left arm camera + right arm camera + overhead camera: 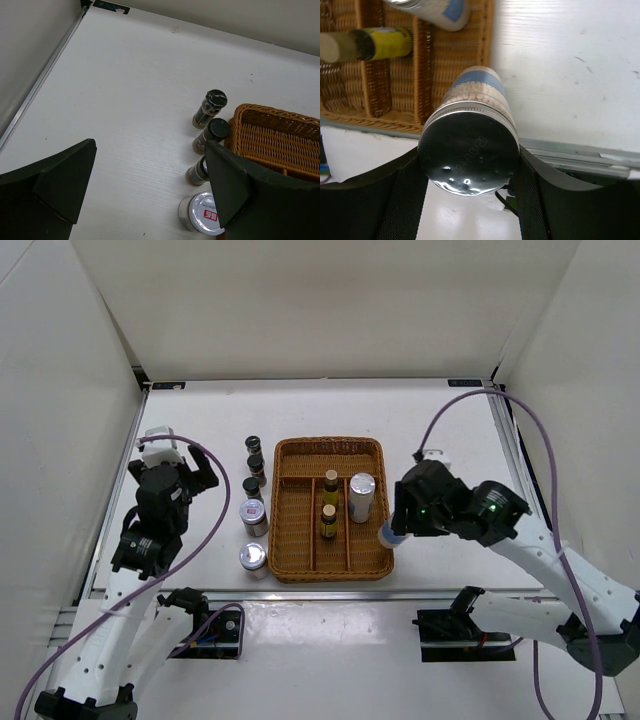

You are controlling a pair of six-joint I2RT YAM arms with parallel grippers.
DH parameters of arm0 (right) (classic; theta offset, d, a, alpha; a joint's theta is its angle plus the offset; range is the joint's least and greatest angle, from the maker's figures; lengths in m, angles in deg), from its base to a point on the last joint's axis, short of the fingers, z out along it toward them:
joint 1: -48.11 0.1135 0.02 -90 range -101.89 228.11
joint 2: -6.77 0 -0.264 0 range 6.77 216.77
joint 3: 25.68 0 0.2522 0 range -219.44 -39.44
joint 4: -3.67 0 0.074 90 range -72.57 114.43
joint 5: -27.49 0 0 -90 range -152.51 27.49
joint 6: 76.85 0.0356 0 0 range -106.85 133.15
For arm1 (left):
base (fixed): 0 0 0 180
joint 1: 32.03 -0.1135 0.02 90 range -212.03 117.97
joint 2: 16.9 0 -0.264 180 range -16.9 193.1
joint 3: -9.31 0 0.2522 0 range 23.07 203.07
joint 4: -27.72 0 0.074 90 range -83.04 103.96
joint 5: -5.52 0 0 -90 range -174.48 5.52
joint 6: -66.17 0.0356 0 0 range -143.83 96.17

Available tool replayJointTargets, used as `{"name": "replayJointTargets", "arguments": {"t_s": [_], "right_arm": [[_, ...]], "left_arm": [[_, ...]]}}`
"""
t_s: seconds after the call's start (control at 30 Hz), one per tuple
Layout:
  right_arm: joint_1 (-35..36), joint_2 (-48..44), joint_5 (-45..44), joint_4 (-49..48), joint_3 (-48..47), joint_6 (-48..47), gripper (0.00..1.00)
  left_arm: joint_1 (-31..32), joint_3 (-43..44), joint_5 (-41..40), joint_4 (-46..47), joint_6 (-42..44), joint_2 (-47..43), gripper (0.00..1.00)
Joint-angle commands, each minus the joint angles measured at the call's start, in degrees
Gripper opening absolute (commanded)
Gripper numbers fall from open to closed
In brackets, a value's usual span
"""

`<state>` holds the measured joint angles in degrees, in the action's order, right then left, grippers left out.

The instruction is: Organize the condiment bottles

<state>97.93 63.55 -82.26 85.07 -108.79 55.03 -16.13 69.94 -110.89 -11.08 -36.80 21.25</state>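
My right gripper (398, 525) is shut on a tall white silver-capped cylinder (388, 535) with a blue band, held tilted just off the wicker tray's right rim. In the right wrist view its cap (469, 147) fills the space between my fingers (405, 200). A second white cylinder (361, 496) and two amber bottles (331, 483) (328, 521) stand in the tray (330, 444). Left of the tray stand three dark black-capped bottles (253, 445) (257, 465) (250, 486) and two silver-lidded jars (254, 516) (253, 558). My left gripper (186, 476) is open and empty, left of them.
The left wrist view shows the dark bottles (211, 106), one jar (202, 214) and the tray's corner (280, 132), with bare table to their left. White walls enclose the table. The table's near edge rail (580, 152) lies under the held cylinder.
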Motion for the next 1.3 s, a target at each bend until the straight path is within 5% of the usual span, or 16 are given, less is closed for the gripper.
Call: {"name": "replayJointTargets", "arguments": {"t_s": [0.0,0.57,0.67,0.93,1.27], "right_arm": [[3.8,1.8,0.1,-8.1,-3.1,-2.0,0.25],[9.2,14.2,-3.4,-17.0,3.6,0.5,0.32],[9.2,15.4,-3.4,-17.6,4.8,0.5,0.43],[9.2,16.5,-5.2,-14.6,1.8,0.5,0.97],[11.1,5.6,-11.4,-7.3,-8.8,-3.0,1.00]], "left_arm": [[0.2,-0.9,1.4,0.5,-0.2,-0.9,1.00],[0.2,-3.9,12.5,1.6,-4.4,0.0,1.00],[0.2,-4.9,13.3,1.6,-4.4,0.0,1.00],[0.2,-3.2,14.5,-0.3,-7.1,4.5,1.00],[0.2,3.4,22.8,-12.8,-11.3,17.5,1.00]]}}
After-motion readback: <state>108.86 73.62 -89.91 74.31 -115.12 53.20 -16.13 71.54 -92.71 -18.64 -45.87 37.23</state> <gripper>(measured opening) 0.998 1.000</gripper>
